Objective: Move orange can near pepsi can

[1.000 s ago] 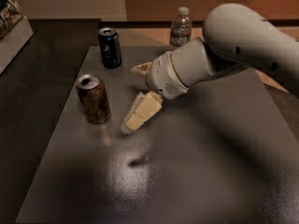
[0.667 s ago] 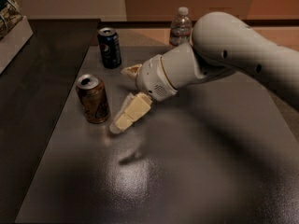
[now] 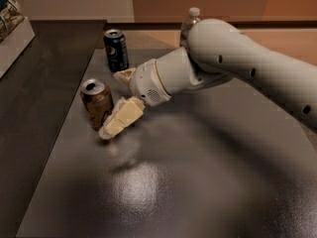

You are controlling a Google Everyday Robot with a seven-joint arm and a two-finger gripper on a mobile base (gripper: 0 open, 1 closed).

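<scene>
The orange can (image 3: 96,104) stands upright on the dark table (image 3: 163,192), at its left side. The pepsi can (image 3: 116,49) stands upright behind it, near the table's far left corner. My gripper (image 3: 113,103) is open, just to the right of the orange can. One pale finger (image 3: 120,119) lies against the can's near right side. The other finger (image 3: 124,75) is behind the can, between the two cans. The cans stand about a can's height apart.
A clear plastic bottle (image 3: 189,24) stands at the back, partly hidden behind my white arm (image 3: 237,63). A white box (image 3: 12,31) sits on the counter at the far left. The table's left edge runs close to the orange can.
My arm and gripper have moved left toward the orange can; the near finger now reaches the can's side. Both cans stand where they were.
</scene>
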